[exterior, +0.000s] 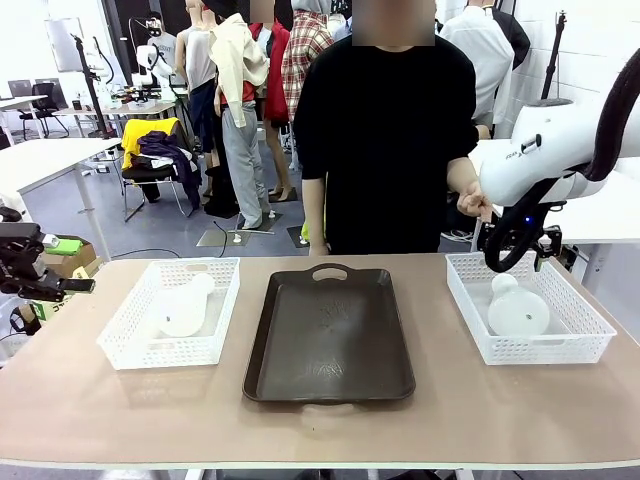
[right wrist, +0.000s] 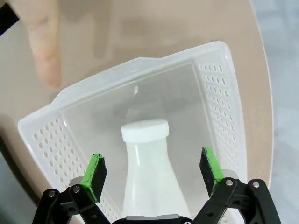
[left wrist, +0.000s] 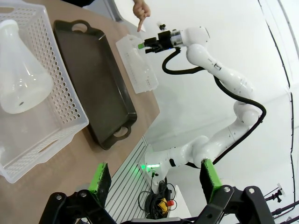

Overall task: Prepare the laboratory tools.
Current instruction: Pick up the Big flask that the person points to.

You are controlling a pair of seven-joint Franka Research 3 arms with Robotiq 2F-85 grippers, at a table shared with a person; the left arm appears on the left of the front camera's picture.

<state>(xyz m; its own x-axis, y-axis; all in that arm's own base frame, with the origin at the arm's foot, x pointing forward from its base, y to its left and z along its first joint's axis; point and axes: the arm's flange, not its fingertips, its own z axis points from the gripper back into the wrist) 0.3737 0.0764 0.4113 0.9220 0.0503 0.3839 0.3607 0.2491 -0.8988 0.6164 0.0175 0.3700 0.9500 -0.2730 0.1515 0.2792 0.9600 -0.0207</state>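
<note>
One translucent white flask [exterior: 185, 305] lies on its side in the left mesh basket [exterior: 215, 350]; in the left wrist view this flask [left wrist: 21, 70] is far ahead of my left gripper [left wrist: 155, 179]. The left gripper [exterior: 68, 266] stands open off the table's left edge, holding nothing. The other flask [exterior: 517, 308] lies in the right basket [exterior: 590, 340]. My right gripper [right wrist: 153, 170] hangs open above that flask [right wrist: 147, 154], its green pads [right wrist: 96, 172] on either side of the neck and clear of it. The left wrist view shows this gripper [left wrist: 149, 43] over the right basket.
A dark brown tray [exterior: 330, 375] lies between the baskets. A person stands at the far side; one hand [exterior: 475, 205] points a finger [right wrist: 44, 42] down at the table just beyond the right basket's far rim [right wrist: 140, 65].
</note>
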